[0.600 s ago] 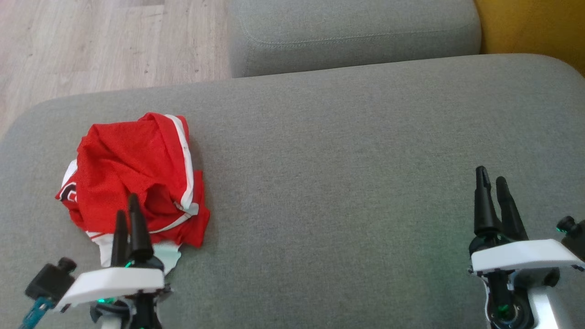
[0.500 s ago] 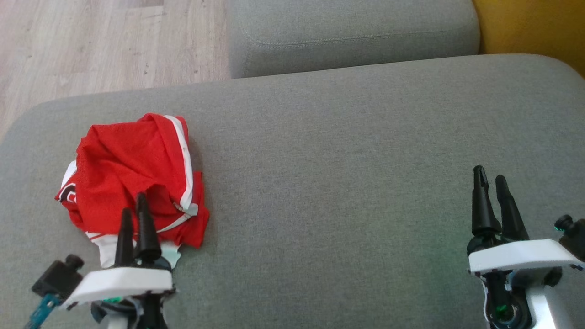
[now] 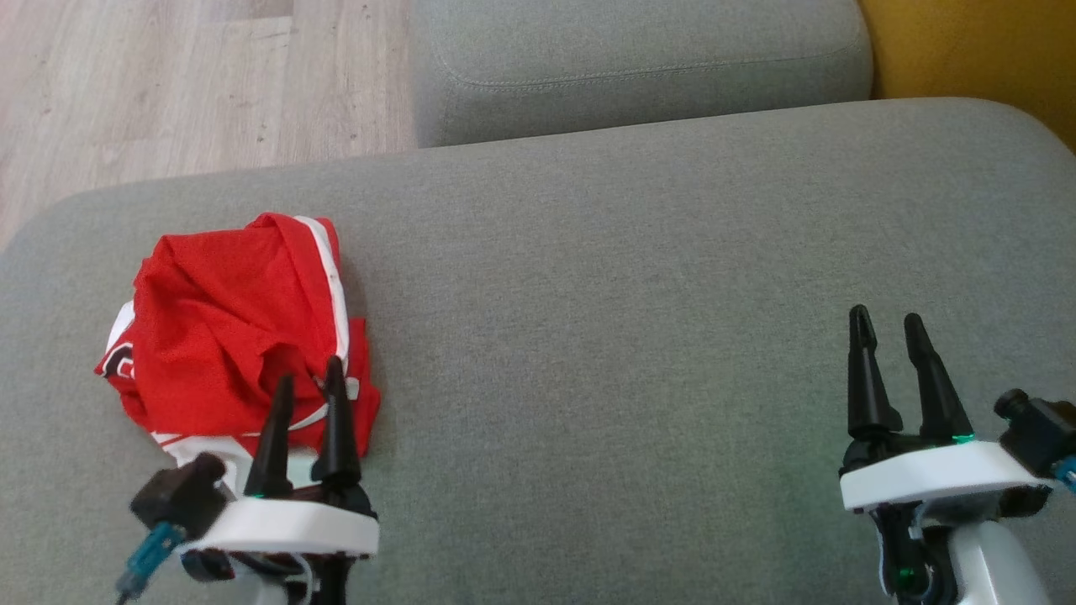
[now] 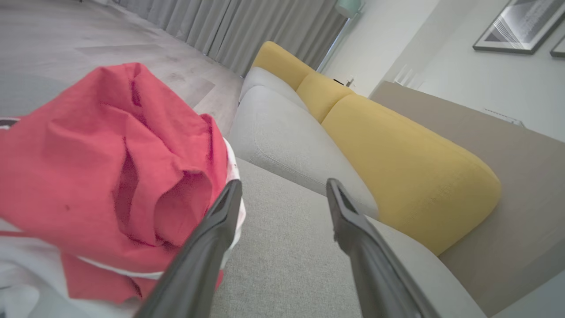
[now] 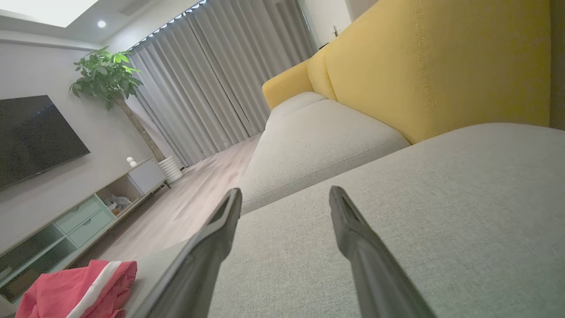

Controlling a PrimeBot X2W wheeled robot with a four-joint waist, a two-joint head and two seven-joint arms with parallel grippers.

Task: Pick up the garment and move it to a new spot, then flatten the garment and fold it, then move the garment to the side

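Note:
The garment (image 3: 227, 328) is a red jersey with white stripes, crumpled in a heap on the left part of the grey sofa seat (image 3: 630, 294). My left gripper (image 3: 311, 370) is open at the heap's near right corner, fingertips over the cloth edge, nothing between them. In the left wrist view the garment (image 4: 97, 176) bulges just left of my left gripper (image 4: 282, 187), whose left finger lies against it. My right gripper (image 3: 884, 323) is open above bare cushion at the right, far from the heap. The right wrist view has my right gripper (image 5: 284, 194) and the garment (image 5: 79, 289) at lower left.
A second grey cushion (image 3: 639, 59) lies beyond the seat, with yellow backrests (image 4: 397, 150) on the right. Wood floor (image 3: 168, 84) runs past the seat's rounded far left edge. A TV cabinet (image 5: 75, 216), plant and curtains stand across the room.
My left gripper has moved right and forward to the garment's near right corner and its fingers have stayed open. The right gripper's fingers have also stayed open. The garment has kept its shape.

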